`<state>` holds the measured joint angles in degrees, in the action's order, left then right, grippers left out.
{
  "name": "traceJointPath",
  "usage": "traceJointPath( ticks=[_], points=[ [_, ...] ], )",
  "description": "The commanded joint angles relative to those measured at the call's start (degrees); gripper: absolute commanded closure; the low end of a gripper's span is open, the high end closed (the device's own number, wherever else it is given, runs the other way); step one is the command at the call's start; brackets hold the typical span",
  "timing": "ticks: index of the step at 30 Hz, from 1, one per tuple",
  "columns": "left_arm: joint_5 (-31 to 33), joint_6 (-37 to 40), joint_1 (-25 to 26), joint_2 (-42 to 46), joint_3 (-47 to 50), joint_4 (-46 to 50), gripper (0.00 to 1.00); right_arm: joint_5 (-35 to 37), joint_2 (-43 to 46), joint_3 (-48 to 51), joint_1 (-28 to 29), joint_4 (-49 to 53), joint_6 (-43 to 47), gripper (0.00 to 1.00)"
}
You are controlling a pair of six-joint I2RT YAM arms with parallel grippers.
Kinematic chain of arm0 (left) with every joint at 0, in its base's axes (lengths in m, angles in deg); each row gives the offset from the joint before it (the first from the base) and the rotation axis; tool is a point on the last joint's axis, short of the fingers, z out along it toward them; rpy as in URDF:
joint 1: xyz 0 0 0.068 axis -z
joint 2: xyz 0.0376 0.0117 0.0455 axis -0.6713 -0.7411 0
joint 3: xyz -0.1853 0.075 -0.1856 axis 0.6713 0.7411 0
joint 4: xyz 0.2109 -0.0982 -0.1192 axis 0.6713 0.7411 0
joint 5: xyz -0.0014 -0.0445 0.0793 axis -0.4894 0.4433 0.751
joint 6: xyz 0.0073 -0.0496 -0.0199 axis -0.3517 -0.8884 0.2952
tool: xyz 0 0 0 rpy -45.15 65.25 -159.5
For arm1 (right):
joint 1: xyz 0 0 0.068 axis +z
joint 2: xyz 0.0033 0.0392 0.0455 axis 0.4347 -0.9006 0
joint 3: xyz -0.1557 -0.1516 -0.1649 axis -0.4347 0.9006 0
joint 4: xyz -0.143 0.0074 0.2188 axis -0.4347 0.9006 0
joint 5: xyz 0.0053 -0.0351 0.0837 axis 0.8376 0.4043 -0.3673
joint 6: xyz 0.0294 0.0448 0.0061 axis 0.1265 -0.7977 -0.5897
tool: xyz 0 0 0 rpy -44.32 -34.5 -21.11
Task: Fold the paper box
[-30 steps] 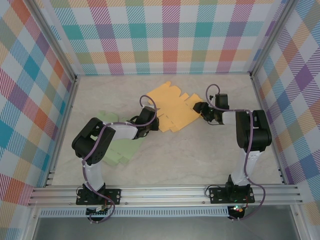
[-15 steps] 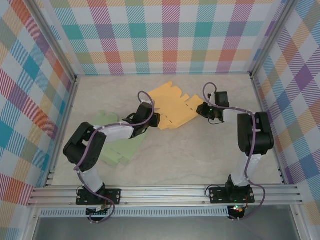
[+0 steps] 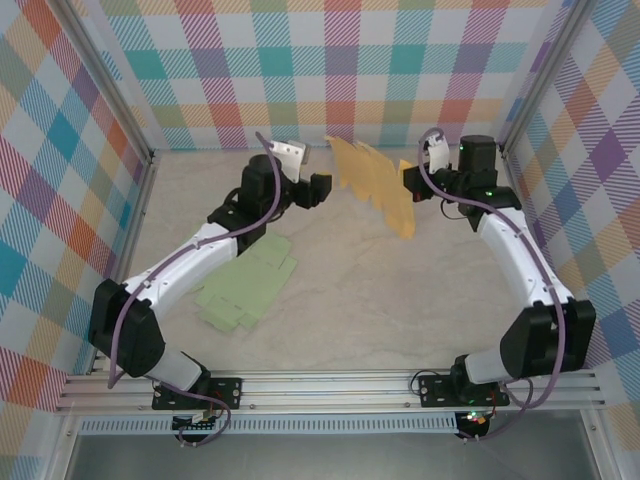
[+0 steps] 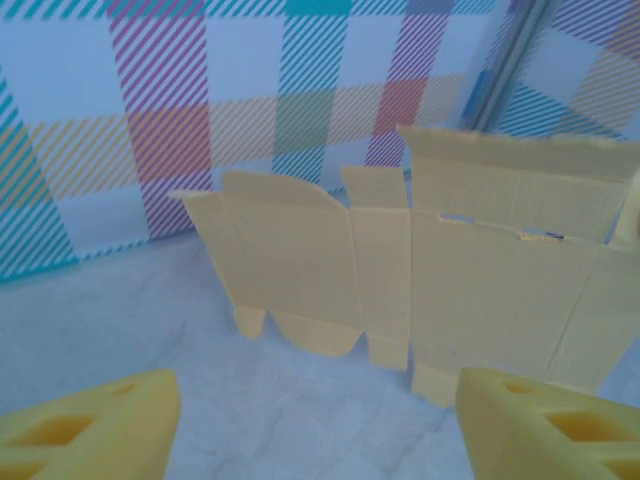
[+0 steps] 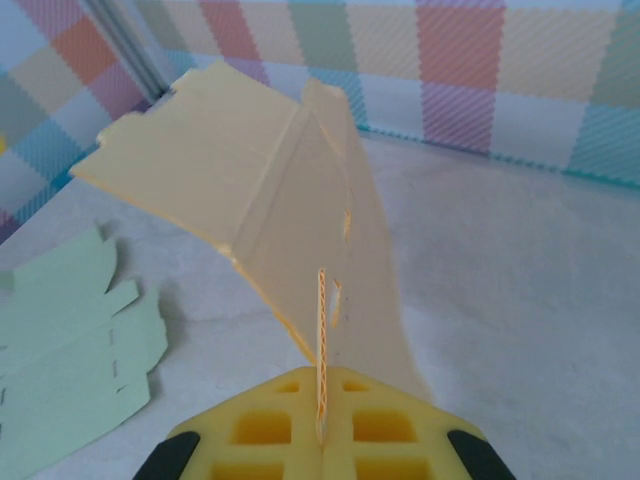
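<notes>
- Well, the table (image 3: 400,300) is the broadest thing before me, pale and marbled, running up to the checked back wall (image 3: 330,70).
- The orange paper box blank (image 3: 375,180) hangs in the air, held up by my right gripper, between my two grippers, creased into a shallow V.
- A green blank (image 3: 245,290) lies flat on the table, well apart from both grippers.
- My right gripper (image 5: 322,425) is clenched on the orange blank's near edge, pinching the sheet between its pads (image 5: 370,435).
- My left gripper (image 4: 320,430) is released, jaws wide, facing the blank's flat side without touching it.
</notes>
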<state>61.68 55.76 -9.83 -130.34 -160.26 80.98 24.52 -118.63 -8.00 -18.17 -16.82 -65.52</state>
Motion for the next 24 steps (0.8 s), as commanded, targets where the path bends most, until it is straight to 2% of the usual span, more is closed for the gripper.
traceJointPath(
  ticks=[1, 7, 9, 13, 16, 21, 24],
  points=[
    [-7.8, 6.8, -1.0, 1.8, -4.2, 2.7, 0.19, -7.5, 3.9, -3.3, 0.3, 7.2, 9.6, 1.00],
    [-24.3, 22.1, -0.9, 3.7, -8.2, 7.9, 0.06, -10.9, 7.4, -6.7, 0.3, 10.5, 12.0, 1.00],
    [-27.5, 27.6, -0.7, 5.8, -7.6, 8.4, 0.04, -11.5, 8.2, -7.7, 0.4, 12.0, 12.0, 1.00],
    [-26.9, 39.4, 0.9, 10.5, -4.9, 8.0, 0.04, -12.5, 10.9, -6.6, 1.1, 12.0, 11.5, 1.00],
    [-24.7, 43.9, 1.8, 12.4, -5.5, 9.6, 0.04, -13.6, 12.5, -5.5, 1.8, 11.0, 10.3, 1.00],
    [-26.8, 49.1, 2.8, 11.6, -12.1, 21.5, 0.11, -11.4, 13.6, -5.0, 4.6, 11.3, 10.3, 1.00],
    [-26.6, 51.4, 5.1, 10.1, -16.3, 29.4, 0.13, -8.4, 13.4, -5.2, 6.2, 12.2, 10.3, 1.00]
  ],
)
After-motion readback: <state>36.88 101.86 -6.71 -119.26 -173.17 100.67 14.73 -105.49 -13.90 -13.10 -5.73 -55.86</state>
